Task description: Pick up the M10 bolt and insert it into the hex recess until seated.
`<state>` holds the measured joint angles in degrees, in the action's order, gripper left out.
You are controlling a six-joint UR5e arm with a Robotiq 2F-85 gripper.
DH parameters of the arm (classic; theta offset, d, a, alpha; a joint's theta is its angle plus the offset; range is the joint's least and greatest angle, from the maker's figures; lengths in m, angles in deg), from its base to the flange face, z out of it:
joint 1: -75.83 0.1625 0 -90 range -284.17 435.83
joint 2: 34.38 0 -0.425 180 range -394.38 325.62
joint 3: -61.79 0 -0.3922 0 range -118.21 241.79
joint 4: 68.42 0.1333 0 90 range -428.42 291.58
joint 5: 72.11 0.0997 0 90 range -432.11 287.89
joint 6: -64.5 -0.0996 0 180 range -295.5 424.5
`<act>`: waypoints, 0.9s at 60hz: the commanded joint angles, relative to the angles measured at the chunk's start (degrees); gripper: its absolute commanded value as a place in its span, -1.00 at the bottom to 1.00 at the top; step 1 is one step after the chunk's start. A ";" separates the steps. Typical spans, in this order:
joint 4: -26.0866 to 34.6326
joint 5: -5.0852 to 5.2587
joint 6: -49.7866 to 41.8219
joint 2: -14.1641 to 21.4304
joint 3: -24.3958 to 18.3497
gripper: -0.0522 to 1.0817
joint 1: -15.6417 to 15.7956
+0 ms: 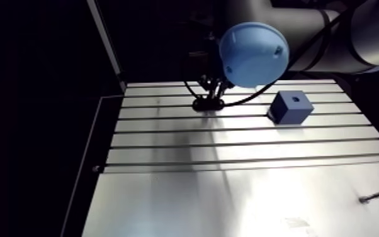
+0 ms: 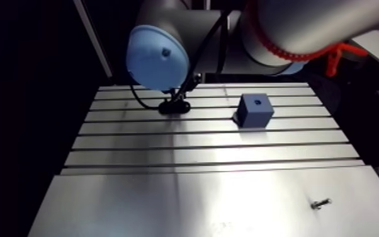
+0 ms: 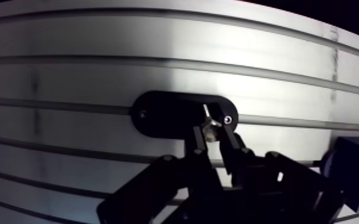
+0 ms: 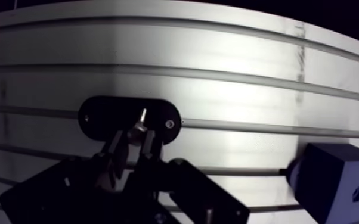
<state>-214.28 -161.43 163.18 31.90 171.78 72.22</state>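
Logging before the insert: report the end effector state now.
End effector: closed on a small metal bolt, over the black plate.

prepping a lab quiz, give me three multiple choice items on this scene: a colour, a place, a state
1. What colour is the block with the hole? A blue B red C green
2. Where is the hand? A over the block B over the black oval plate C over a red tray
3. The hand is: A open and empty B shut on the block C shut on a small bolt
Answers: 1 A, blue in both views. 2 B, the plate lies under the fingertips. 3 C, the bolt sits pinched between them.
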 commanded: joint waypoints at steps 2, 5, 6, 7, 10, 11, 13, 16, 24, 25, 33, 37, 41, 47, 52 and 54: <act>0.08 0.38 0.93 1.80 -0.07 0.46 0.10; 0.16 0.64 0.94 2.23 -0.16 0.47 0.10; 0.17 0.90 0.94 2.75 -0.25 0.48 0.10; 0.17 0.90 0.94 2.75 -0.25 0.48 0.10; 0.49 1.28 0.94 3.96 -0.51 0.49 0.17; 0.49 1.28 0.94 3.96 -0.51 0.49 0.17; 0.67 1.29 1.02 4.65 -0.75 0.49 0.18; 1.42 1.22 1.03 6.05 -1.02 0.52 0.26; 6.23 1.21 1.21 8.61 -1.97 0.57 0.19; 7.81 1.28 1.36 9.31 -2.24 0.58 -0.04; 14.36 1.22 7.33 12.69 -3.54 0.60 -0.39; 18.60 1.26 11.95 14.63 -4.87 0.60 -1.29; 23.24 1.07 17.79 15.77 -6.45 0.60 -2.68; 30.88 1.46 30.31 17.29 -9.70 0.60 -5.33; 33.87 1.15 34.17 17.43 -11.20 0.60 -6.48; 35.12 1.35 35.29 17.43 -11.92 0.60 -7.24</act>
<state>-194.12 -160.17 179.10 45.97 165.93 69.82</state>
